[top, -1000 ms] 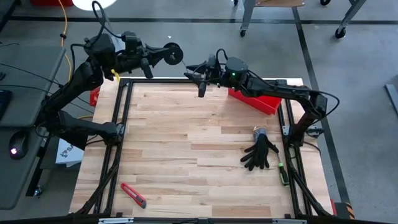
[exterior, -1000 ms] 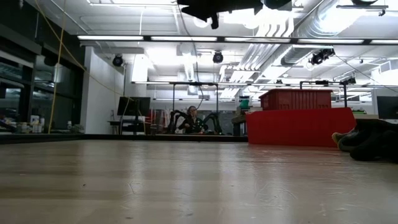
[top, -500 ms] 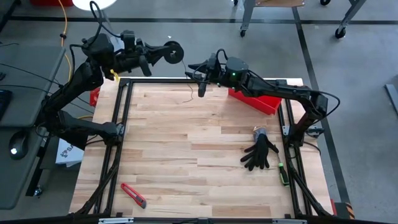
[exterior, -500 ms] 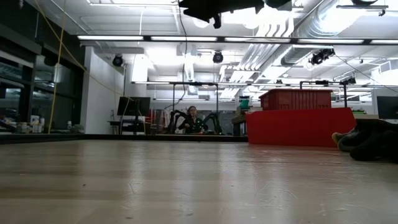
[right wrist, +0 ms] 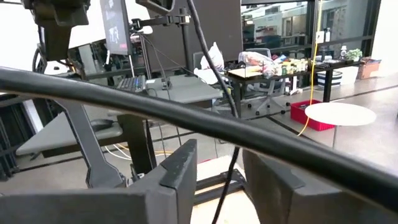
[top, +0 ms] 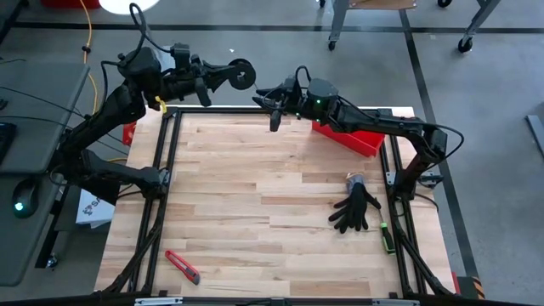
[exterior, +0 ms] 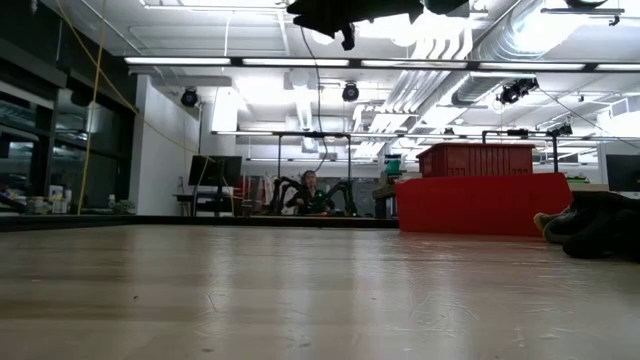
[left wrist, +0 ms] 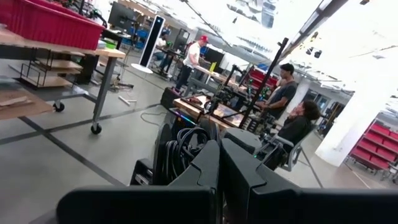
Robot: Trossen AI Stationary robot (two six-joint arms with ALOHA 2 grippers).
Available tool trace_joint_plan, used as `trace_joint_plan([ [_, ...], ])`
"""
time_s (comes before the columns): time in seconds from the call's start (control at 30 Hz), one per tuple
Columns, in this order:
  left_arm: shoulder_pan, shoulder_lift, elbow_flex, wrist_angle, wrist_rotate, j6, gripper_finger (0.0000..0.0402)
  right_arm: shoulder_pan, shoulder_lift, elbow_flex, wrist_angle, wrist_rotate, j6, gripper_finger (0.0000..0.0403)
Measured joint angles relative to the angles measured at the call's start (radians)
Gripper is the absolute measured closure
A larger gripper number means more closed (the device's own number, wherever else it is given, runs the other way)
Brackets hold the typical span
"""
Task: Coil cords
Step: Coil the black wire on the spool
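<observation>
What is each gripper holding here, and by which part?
Left gripper pinches the spool, exact spot unclear. Right gripper open around the cord, holding nothing.
</observation>
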Motion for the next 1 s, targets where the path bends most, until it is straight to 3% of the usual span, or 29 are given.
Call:
trace_joint_plan([
  [0.27, 0.0, 0.0, 0.0, 0.0, -0.003, 0.027, 0.04, 0.002, 0.0, 0.0, -0.005, 0.0, 0.021, 0.0329],
  [0.87, 0.001, -0.014, 0.0, -0.004, -0.018, 0.052, 0.04, 0.002, -0.001, 0.0, -0.033, 0.0, 0.04, 0.0334],
  [1.0, 0.001, -0.014, 0.0, -0.008, -0.019, 0.058, 0.04, 0.002, -0.001, 0.0, -0.033, 0.0, 0.039, 0.0377],
])
